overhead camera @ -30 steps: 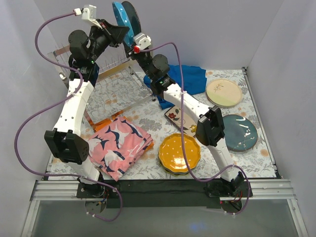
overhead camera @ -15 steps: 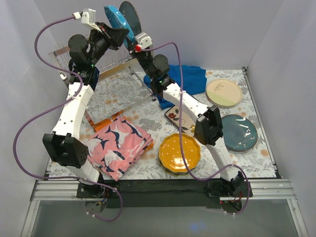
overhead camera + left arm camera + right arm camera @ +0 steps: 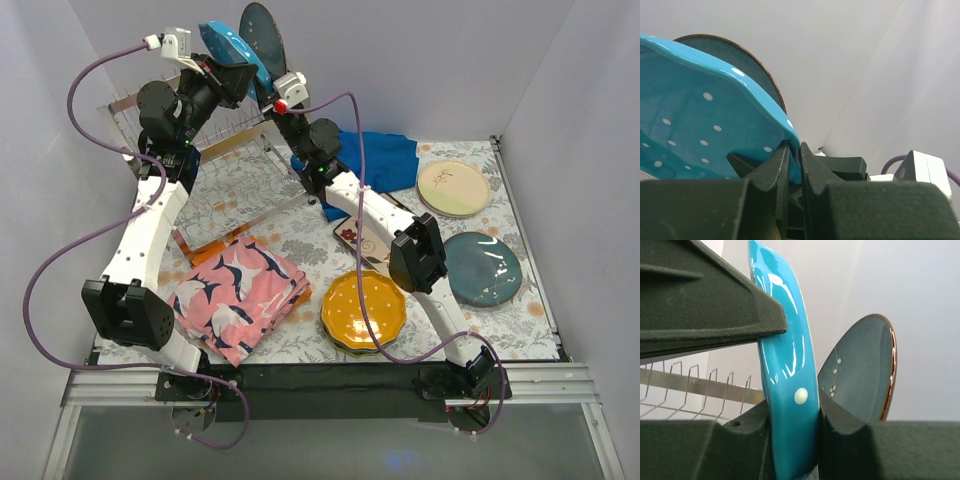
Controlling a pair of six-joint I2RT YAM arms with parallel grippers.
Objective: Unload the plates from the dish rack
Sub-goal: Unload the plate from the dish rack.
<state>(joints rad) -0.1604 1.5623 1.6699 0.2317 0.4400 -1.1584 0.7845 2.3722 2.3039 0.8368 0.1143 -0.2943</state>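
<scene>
Overhead, both arms reach to the far side of the table [image 3: 312, 256] and meet at one plate. The left gripper [image 3: 232, 76] is closed on the rim of the teal dotted plate [image 3: 222, 42]; in the left wrist view its two fingers [image 3: 781, 167] pinch the scalloped edge [image 3: 690, 125] with no gap. The right gripper [image 3: 266, 90] clamps the same plate from the other side, the glossy rim [image 3: 785, 350] wedged between its fingers [image 3: 850, 440] in the right wrist view. The plate is held on edge, tilted, over the far edge of the dish rack [image 3: 232, 172], whose upright prongs [image 3: 690, 390] appear below it.

Just behind it stands an upright dark teal plate [image 3: 263, 28], brown-rimmed [image 3: 860, 370]; its foot is hidden.

On the table to the right of the rack lie a cream plate [image 3: 453, 187] far right, a flat dark teal plate [image 3: 484, 268] nearer, an orange plate [image 3: 363, 310] atop a low stack, and a square floral plate [image 3: 356, 236] partly under the right arm. A pink patterned cloth [image 3: 240, 295] lies near left; a blue cloth [image 3: 388, 160] lies beside the rack's right end.
</scene>
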